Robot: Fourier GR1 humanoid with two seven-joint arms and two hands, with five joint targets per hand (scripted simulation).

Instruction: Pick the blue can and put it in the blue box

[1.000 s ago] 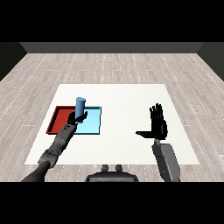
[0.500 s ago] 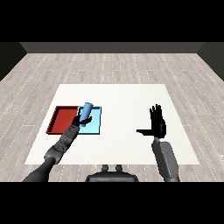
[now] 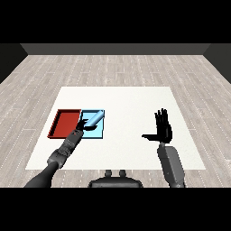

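A: Where is the blue can (image 3: 93, 119)?

B: It lies tilted over the light blue tray (image 3: 100, 132), its upper end pointing toward the tray's far right corner and its lower end at the left hand (image 3: 83, 125). Whether it rests on the tray floor I cannot tell.

A: And that hand's fingers?

B: They sit right at the can's lower end, but I cannot tell whether they curl round it or have let go. The grey forearm runs back toward the lower left corner of the view.

A: What lies beside that tray?

B: The red tray (image 3: 66, 122), touching it on the left side. Both lie on the white table (image 3: 126, 103).

A: The other hand?

B: The right hand (image 3: 163, 130) hovers well apart, over the table's right part, fingers straight and pointing up, thumb stuck out to the left, holding nothing.
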